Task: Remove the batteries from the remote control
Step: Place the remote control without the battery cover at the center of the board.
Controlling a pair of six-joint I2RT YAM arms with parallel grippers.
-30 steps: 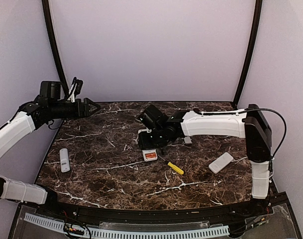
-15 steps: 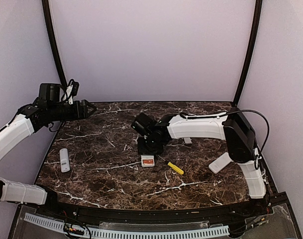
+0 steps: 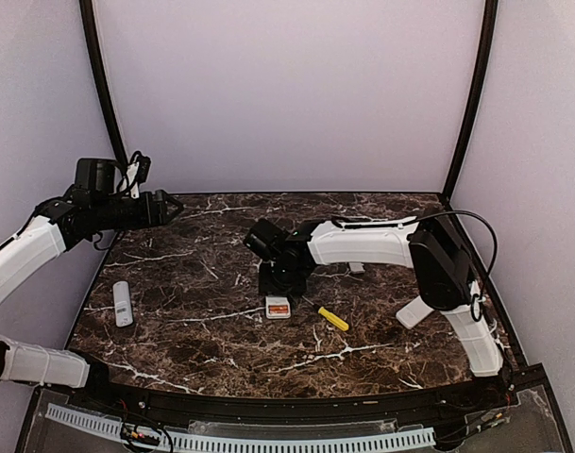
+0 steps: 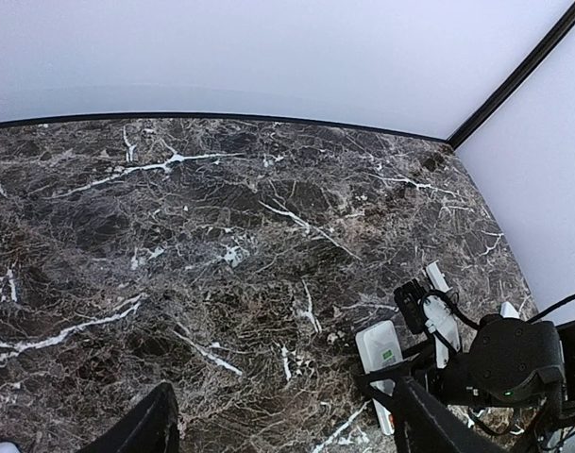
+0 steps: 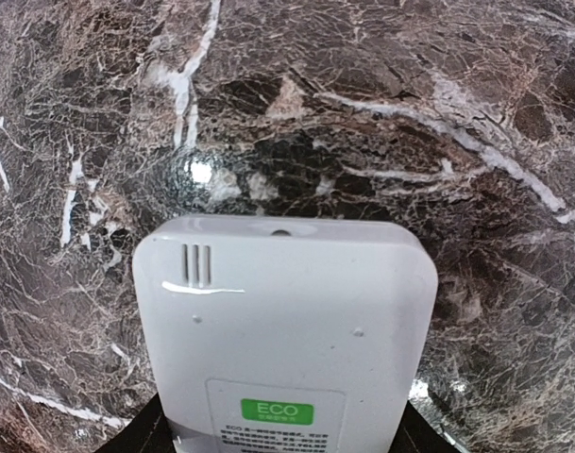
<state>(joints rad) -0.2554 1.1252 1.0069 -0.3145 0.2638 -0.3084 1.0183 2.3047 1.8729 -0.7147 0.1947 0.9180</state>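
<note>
A white remote control [image 3: 279, 304] lies back-up mid-table, with orange-red batteries [image 3: 280, 303] showing in its open near end. My right gripper [image 3: 278, 279] is shut on the remote's far part. In the right wrist view the remote [image 5: 285, 321], with a green ECO label, fills the space between my right gripper's [image 5: 282, 440] dark fingers [image 5: 141, 436]. My left gripper [image 3: 170, 206] hovers open and empty high over the table's back left. Its wrist view [image 4: 282, 434] looks down at the remote [image 4: 381, 351] from afar.
A yellow-handled screwdriver [image 3: 332, 318] lies just right of the held remote. A second white remote [image 3: 123, 303] lies at the left edge and a third [image 3: 414, 311] at the right, partly behind my right arm. A small white piece [image 3: 357, 267] lies behind the right forearm.
My right arm has moved down, lowering the held remote to the table. The left arm has barely moved.
</note>
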